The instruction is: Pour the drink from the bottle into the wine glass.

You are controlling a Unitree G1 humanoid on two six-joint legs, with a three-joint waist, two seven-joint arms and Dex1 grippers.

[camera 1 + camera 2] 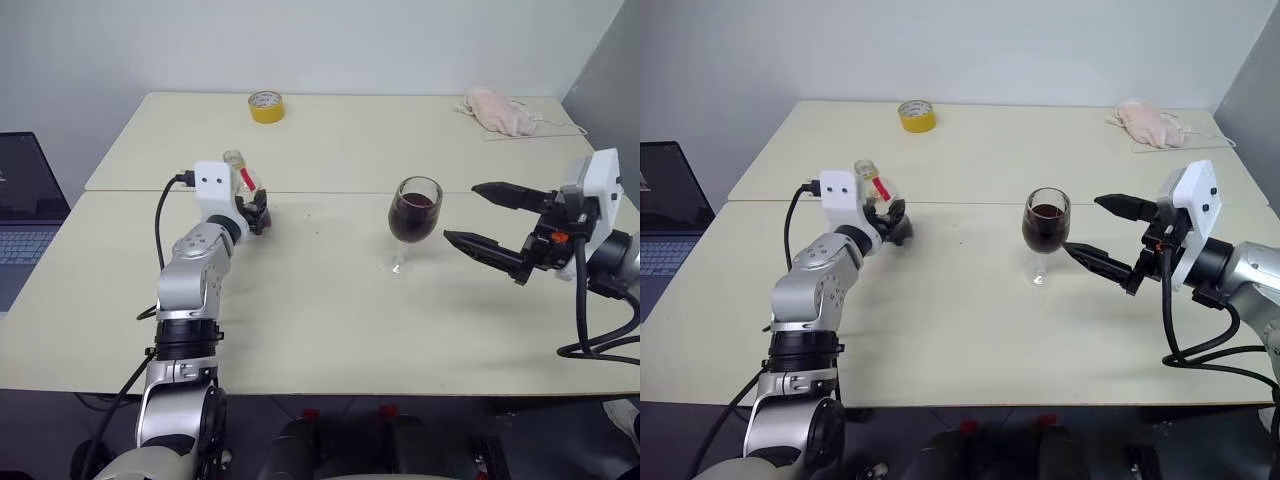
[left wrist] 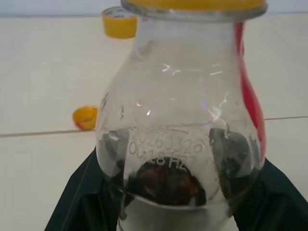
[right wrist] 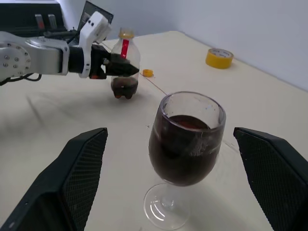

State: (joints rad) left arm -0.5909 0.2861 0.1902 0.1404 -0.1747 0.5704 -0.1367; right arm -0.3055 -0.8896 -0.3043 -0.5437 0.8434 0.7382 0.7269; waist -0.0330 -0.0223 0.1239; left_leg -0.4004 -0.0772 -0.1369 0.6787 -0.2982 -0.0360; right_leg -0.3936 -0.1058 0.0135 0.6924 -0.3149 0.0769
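1 bottle point(image 3: 124, 65) clenched in L gripper point(image 3: 117, 67), 1 wine glass point(image 1: 413, 222) w/ drink point(image 1: 412, 216), R gripper point(image 1: 482, 219) spread wide, 1 loose cap point(image 2: 84, 117).

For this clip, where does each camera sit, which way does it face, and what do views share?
Head pair: look forward and down at the table; both arms show.
Left wrist: behind the left pincer, close on the bottle, which it grips.
Right wrist: behind the open right pincer, facing the glass.
Shared: the bottle, the tape roll, and the loose cap in both wrist views.
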